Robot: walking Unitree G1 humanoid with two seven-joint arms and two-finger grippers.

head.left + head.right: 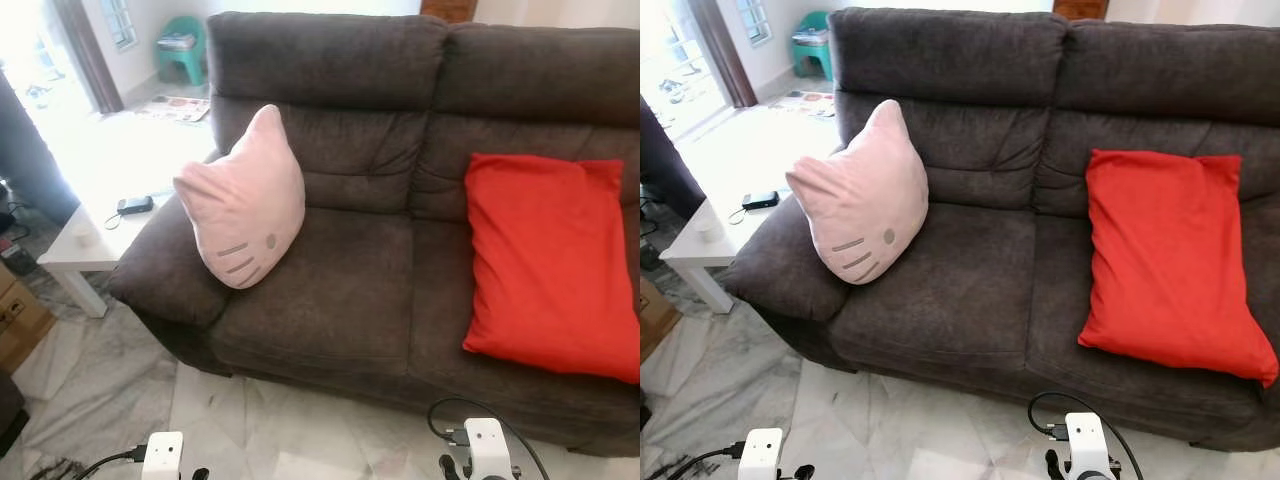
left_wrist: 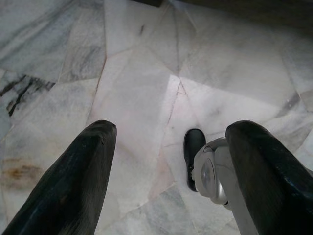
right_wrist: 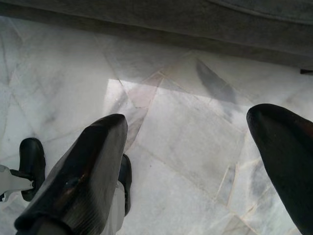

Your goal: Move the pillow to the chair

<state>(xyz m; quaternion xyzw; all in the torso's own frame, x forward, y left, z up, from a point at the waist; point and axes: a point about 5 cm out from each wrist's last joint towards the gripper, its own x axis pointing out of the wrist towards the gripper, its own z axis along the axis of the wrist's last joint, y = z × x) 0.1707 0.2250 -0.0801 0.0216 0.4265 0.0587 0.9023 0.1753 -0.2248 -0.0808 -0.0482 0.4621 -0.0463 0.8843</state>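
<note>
Living room, dark sofa ahead of me on a marble floor.

I'm looking down at a dark brown fabric sofa (image 1: 380,250) with a high padded back and a rounded armrest on my left. The floor (image 1: 100,370) is pale grey-white marble cut in irregular slabs with darker veins. Just beside that armrest stands a low white side table (image 1: 85,245) with a small black object (image 1: 134,205) lying on it. Behind it, hard daylight floods in through an opening, washing out the floor there. Far back sits a teal plastic chair (image 1: 182,50) under a window (image 1: 120,20), with a dark curtain (image 1: 88,55) near.
</note>
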